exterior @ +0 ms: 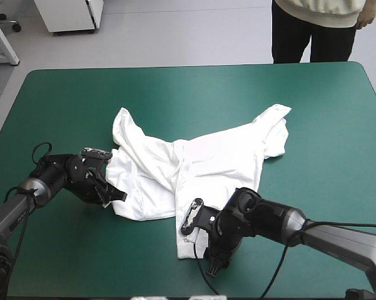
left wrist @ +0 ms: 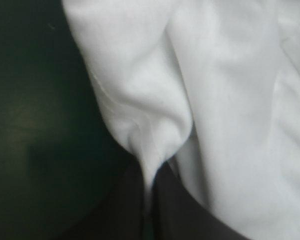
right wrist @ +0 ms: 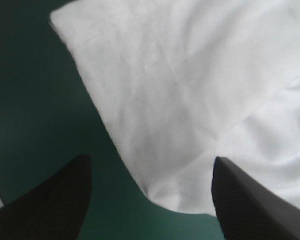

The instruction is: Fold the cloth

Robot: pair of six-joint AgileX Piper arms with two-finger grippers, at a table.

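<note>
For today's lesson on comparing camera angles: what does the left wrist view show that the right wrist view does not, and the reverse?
Only the left wrist view: the left gripper shut on a puckered fold of the T-shirt. Only the right wrist view: the right gripper open, a stitched corner of the cloth lying flat between its fingers. Both: white T-shirt on the teal-green cover.

The T-shirt (exterior: 194,165) lies spread and rumpled in the middle of the worktop (exterior: 62,100), one sleeve reaching toward the far right. The left tool (left wrist: 149,200) sits at the T-shirt's left edge, a pinch of cloth clamped between its fingers. The right tool (right wrist: 150,162) is at the near edge, fingers apart, with a corner of the T-shirt lying between them.
</note>
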